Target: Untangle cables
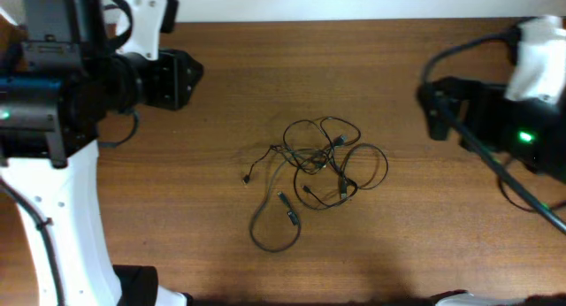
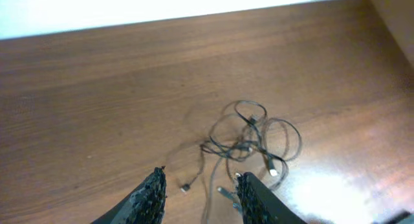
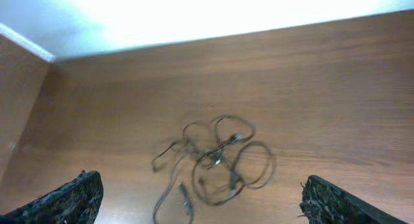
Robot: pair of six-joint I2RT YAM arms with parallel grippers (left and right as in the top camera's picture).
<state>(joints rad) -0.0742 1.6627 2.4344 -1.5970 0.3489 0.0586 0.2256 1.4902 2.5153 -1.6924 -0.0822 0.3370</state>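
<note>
The cables lie in one tangled heap of thin black loops with small plugs at the middle of the wooden table. One looped end trails toward the front left. The tangle also shows in the left wrist view and the right wrist view. My left gripper is open and empty, held above the table short of the tangle, at the left in the overhead view. My right gripper is wide open and empty, held high at the right in the overhead view.
The robot's thicker black cables run along the right side by the right base. The white left arm base stands at the front left. The table's back edge meets a white wall.
</note>
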